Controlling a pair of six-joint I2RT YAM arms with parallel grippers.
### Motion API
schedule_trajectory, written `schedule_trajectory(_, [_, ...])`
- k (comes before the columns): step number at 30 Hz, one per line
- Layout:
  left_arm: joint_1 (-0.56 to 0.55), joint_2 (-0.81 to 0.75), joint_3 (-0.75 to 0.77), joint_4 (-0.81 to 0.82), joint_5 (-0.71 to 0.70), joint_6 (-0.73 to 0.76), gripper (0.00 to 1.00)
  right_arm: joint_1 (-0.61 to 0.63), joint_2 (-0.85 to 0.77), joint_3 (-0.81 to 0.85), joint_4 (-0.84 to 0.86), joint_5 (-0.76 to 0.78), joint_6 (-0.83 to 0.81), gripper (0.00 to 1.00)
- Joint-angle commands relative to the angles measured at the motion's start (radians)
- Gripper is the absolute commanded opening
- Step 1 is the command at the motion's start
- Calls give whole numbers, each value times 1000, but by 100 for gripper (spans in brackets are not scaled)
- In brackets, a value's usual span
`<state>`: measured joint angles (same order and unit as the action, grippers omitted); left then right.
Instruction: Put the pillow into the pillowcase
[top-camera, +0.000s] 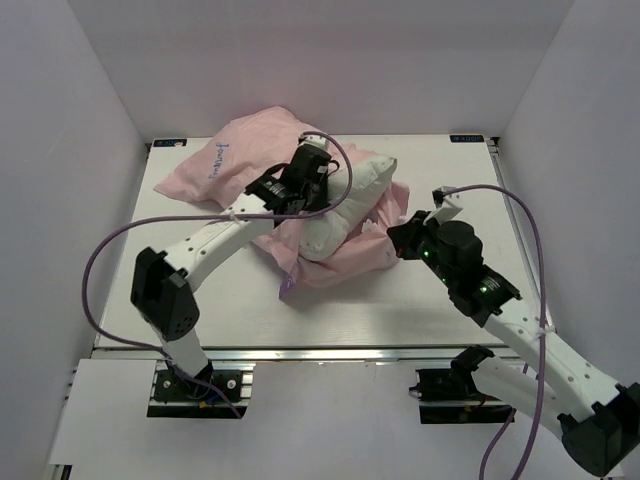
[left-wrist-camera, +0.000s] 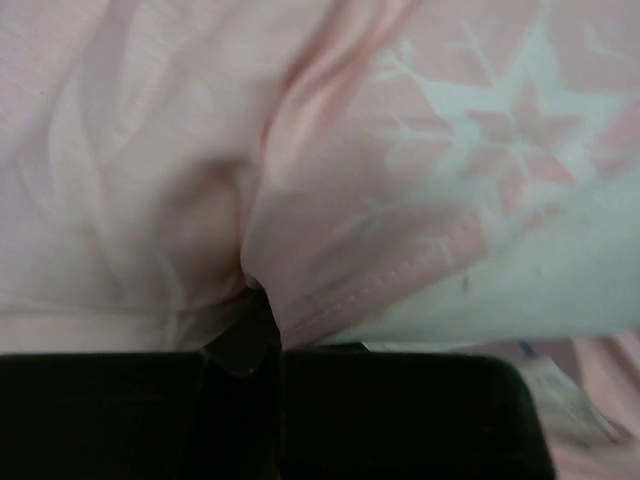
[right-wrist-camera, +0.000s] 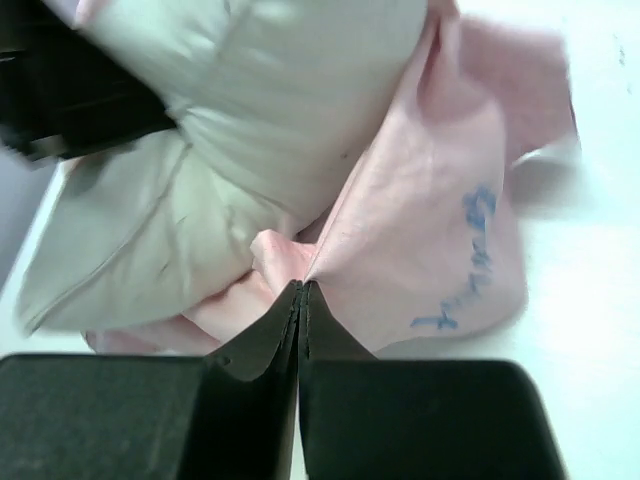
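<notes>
The white pillow (top-camera: 355, 195) lies mid-table, its near end resting on the pale pink pillowcase (top-camera: 250, 150), which bunches up behind and to the left of it. My left gripper (top-camera: 305, 185) sits at the pillow's left side, buried in pink fabric. In the left wrist view the pillowcase (left-wrist-camera: 150, 150) fills the frame and a hemmed fold runs into the left gripper (left-wrist-camera: 262, 320), with both fingers showing. My right gripper (top-camera: 393, 237) is shut on the pillowcase's right edge. In the right wrist view its jaws (right-wrist-camera: 301, 285) pinch pink cloth (right-wrist-camera: 430, 220) just below the pillow (right-wrist-camera: 260, 110).
The white table (top-camera: 450, 300) is walled at the back and both sides. A purple corner of the pillowcase (top-camera: 285, 290) pokes out towards the near edge. Purple cables loop off both arms. My left arm (right-wrist-camera: 60, 100) shows dark at the right wrist view's upper left.
</notes>
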<state>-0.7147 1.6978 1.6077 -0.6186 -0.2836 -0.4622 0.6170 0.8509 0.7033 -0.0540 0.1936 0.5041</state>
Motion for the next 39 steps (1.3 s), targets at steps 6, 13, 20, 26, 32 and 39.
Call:
schedule_trajectory(6, [61, 138, -9, 66, -69, -10, 0, -3, -122, 68, -281, -86, -47, 0])
schedule_trajectory(13, [61, 275, 82, 16, -7, -42, 0, -5, -128, 165, -127, -383, -30, 0])
schedule_trajectory(20, [61, 416, 315, -21, 34, -298, 0, -5, -52, 202, -12, -819, 36, 0])
schedule_trajectory(26, [63, 476, 486, -58, -37, -458, 0, -5, -30, 173, 133, -968, 96, 0])
schedule_trajectory(32, [64, 457, 456, -27, -106, -610, 0, -7, 26, 157, 348, -878, 232, 0])
schedule_trajectory(39, [64, 379, 267, 35, -134, -538, 0, -7, 33, 338, -353, -84, 97, 17])
